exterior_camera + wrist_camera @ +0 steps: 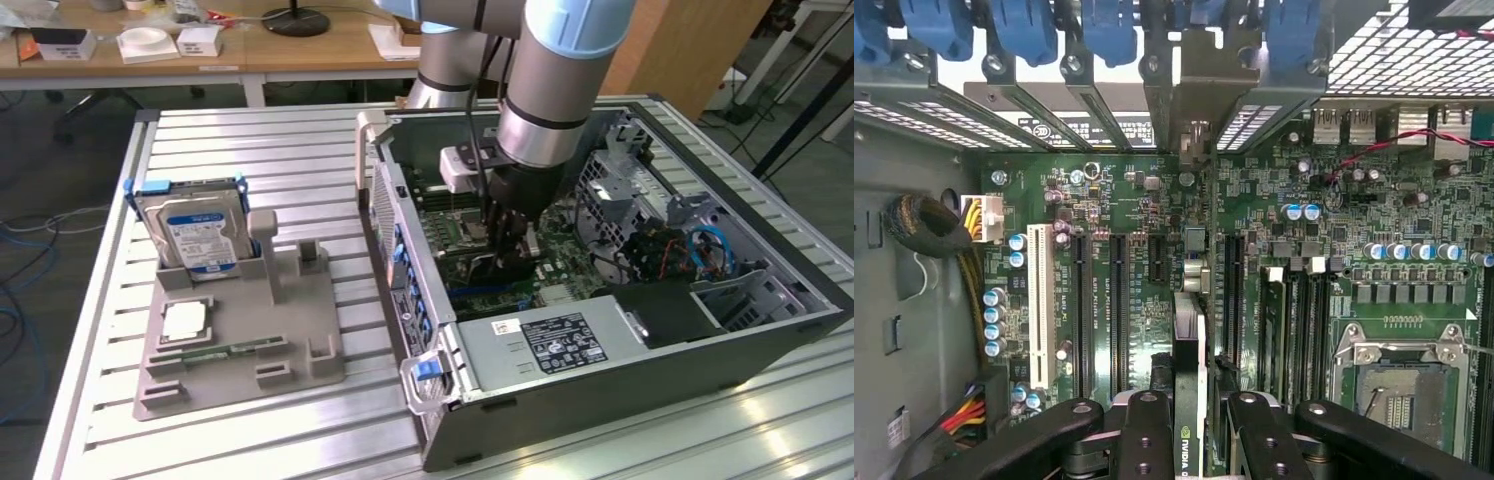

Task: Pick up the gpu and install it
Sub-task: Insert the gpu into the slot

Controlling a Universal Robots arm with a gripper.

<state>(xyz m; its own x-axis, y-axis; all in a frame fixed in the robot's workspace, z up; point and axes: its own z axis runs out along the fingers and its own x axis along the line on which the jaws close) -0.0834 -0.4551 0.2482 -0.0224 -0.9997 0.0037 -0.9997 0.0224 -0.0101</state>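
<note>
On the exterior view's left, a hard drive (pixel 198 232) stands upright in a grey holder (pixel 240 340) on the worktop (pixel 254 150). To its right lies the open computer case (pixel 747 350), with the gripper (pixel 507 262) lowered inside. Its fingers (pixel 1146 435) clamp the gpu (pixel 1191 330), held edge-on above the motherboard (pixel 1354 215) slots, bracket among the rear slot covers.

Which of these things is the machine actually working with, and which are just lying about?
In the job:
- gripper, closed on the gpu
- gpu, held on edge over the motherboard slots
- open computer case
- motherboard

Lying about:
- hard drive, upright in the grey holder
- grey holder
- processor chip on the holder
- memory stick on the holder
</note>
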